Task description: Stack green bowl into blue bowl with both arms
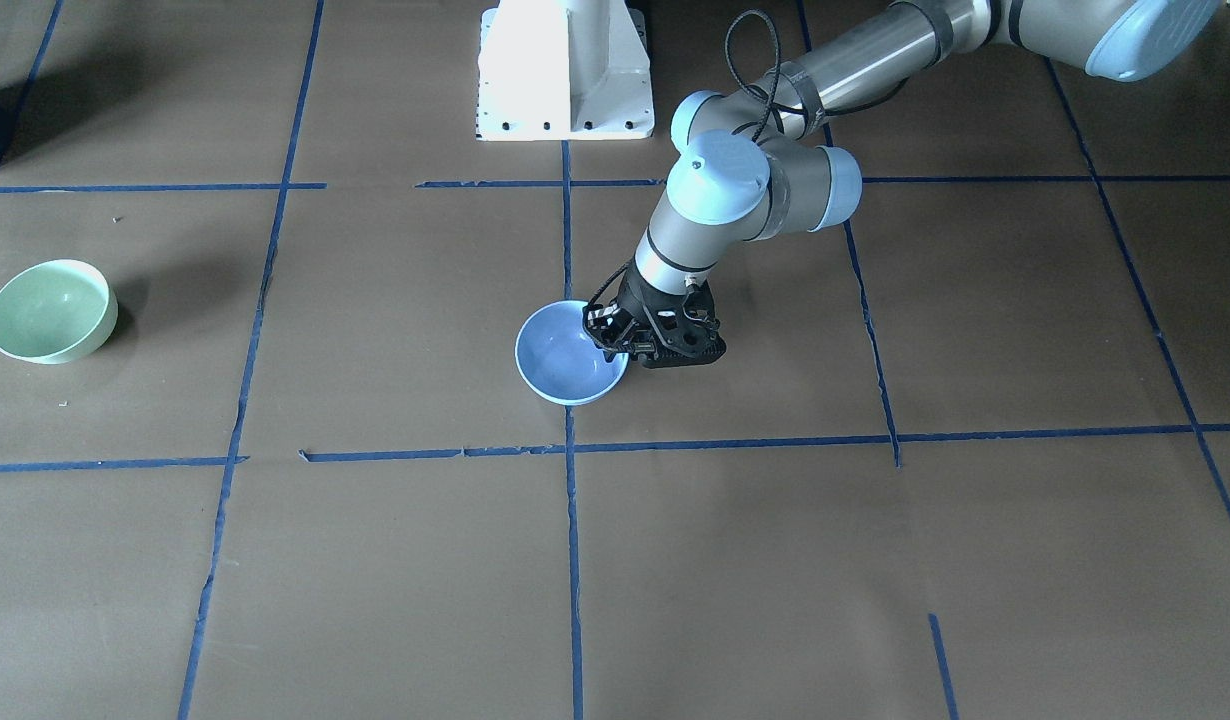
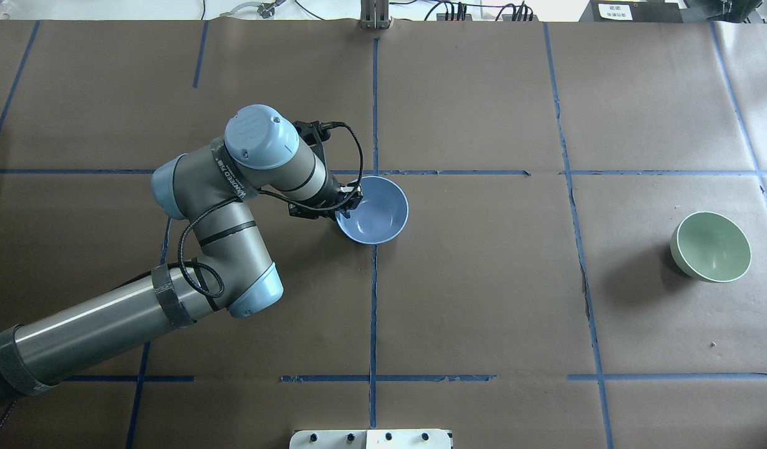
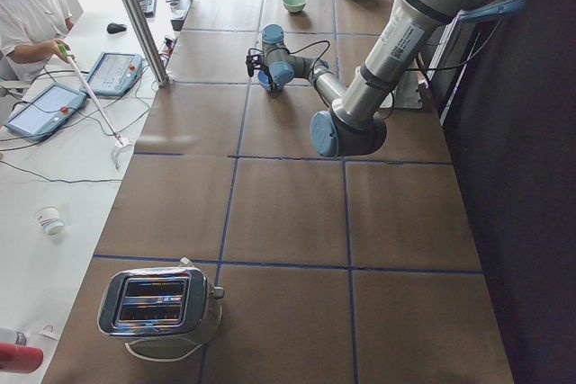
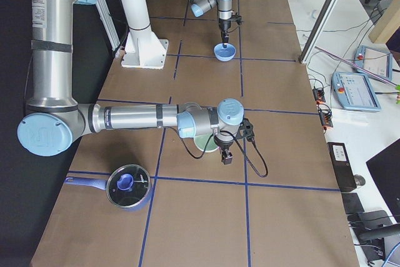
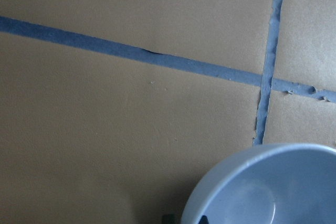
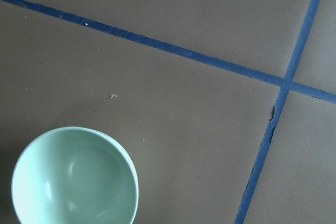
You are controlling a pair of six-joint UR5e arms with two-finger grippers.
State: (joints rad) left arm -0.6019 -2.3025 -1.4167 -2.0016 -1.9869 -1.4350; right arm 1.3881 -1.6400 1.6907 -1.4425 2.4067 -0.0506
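The blue bowl (image 1: 565,362) stands near the table's middle, by the centre tape line; it also shows in the overhead view (image 2: 376,215). My left gripper (image 1: 607,335) is down at its rim on the robot's left side, one finger inside and one outside, opening to let go of the rim. The left wrist view shows the bowl (image 5: 273,187) at the bottom right. The green bowl (image 2: 713,246) sits far to the robot's right (image 1: 50,312). My right gripper (image 4: 225,154) shows only in the exterior right view, hovering beside the green bowl (image 4: 201,144); it is wide open. The right wrist view shows that bowl (image 6: 73,179) below, apart.
The white pedestal base (image 1: 565,70) stands at the robot's side. A toaster (image 3: 162,305) sits at the table's left end. A lidded pot (image 4: 128,186) sits at the right end, near the right arm. An operator (image 3: 27,6) sits beyond the table.
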